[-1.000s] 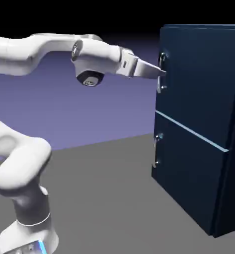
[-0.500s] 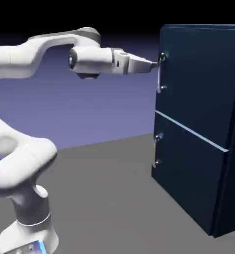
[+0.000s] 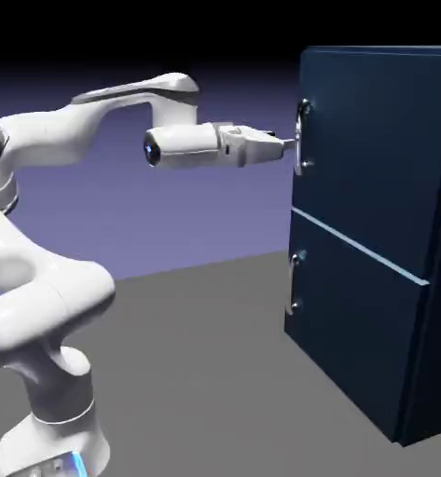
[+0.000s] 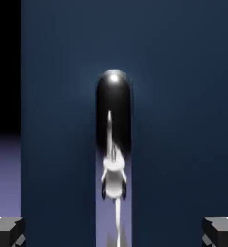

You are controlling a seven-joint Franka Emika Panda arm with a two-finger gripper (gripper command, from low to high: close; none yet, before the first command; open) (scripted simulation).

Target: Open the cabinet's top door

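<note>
While poised with gripper point(image 3: 290, 143) wide just before the top handle point(image 4: 114, 103), risked missing if halted short, or bumping if veering sideways.

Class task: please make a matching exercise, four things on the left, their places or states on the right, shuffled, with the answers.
1. Claw
2. Upper door
3. Lower door
4. Upper handle

A. Below the pale strip
B. Open, fingertips wide apart
C. Shut, above the pale strip
D. Shiny, upright, between the fingertips' sides

Pairs: 1-B, 2-C, 3-A, 4-D
</note>
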